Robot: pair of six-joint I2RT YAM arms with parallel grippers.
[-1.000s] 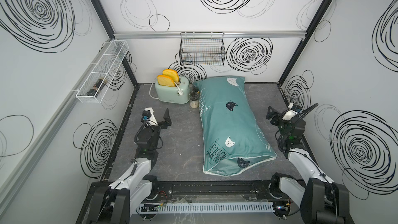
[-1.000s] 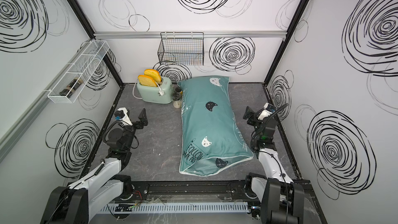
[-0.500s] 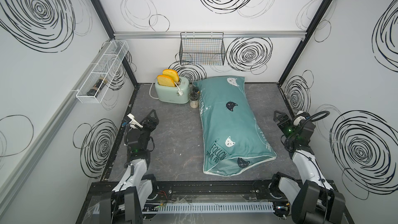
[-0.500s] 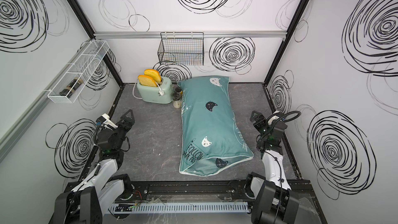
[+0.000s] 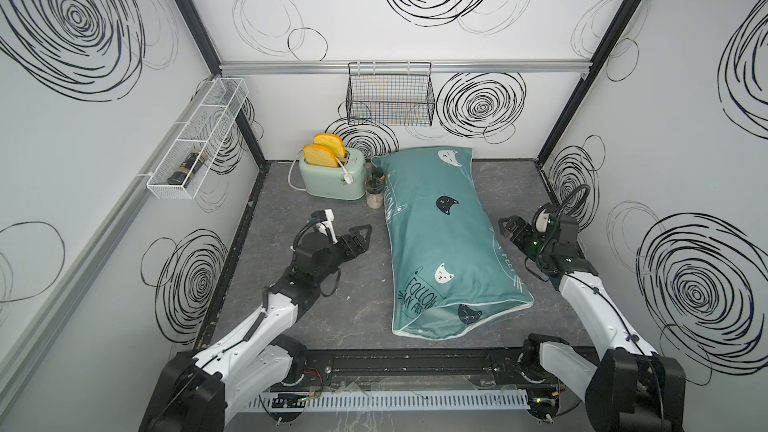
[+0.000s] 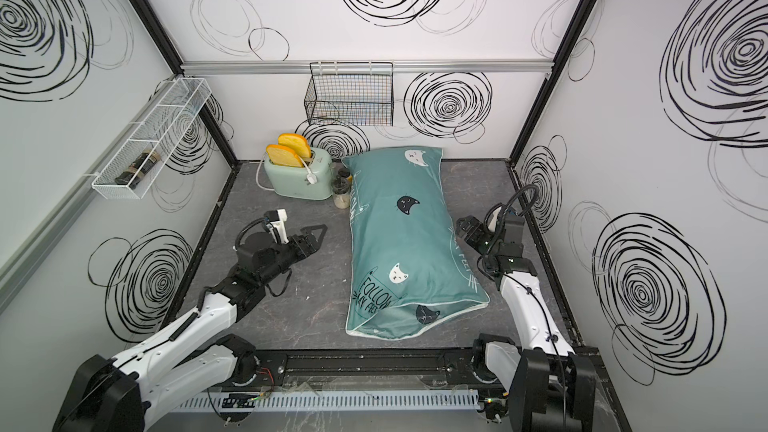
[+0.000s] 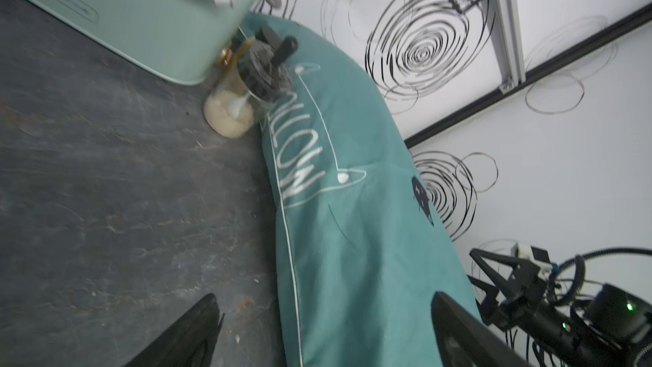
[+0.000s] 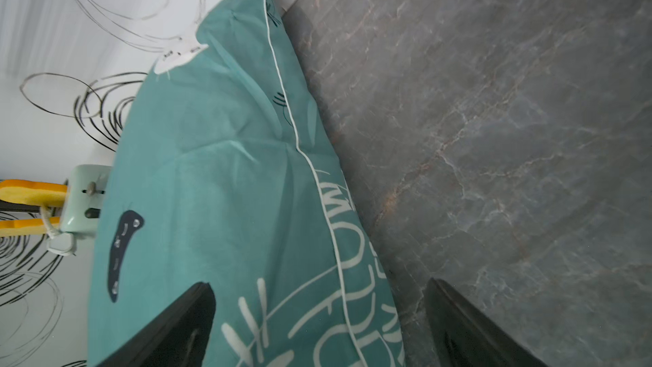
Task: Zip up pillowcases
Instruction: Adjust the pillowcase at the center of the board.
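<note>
Left claw (image 5: pixel 362 238), right claw (image 5: pixel 503 228) agape; toaster (image 5: pixel 332 184) holds 2 slices (image 5: pixel 322 155); jar (image 5: pixel 375 191), grains (image 5: pixel 375 201).

Left tool (image 5: pixel 362 238) and right tool (image 5: pixel 503 228) both wide open, empty.

Bare grey tabletop (image 5: pixel 332 297) lies open along both long sides of the pillowcase (image 5: pixel 444 243); at its far left corner a toaster (image 5: pixel 332 179) and small jar (image 5: pixel 375 197) crowd the edge, the back wall (image 5: pixel 515 147) closing in behind.
</note>
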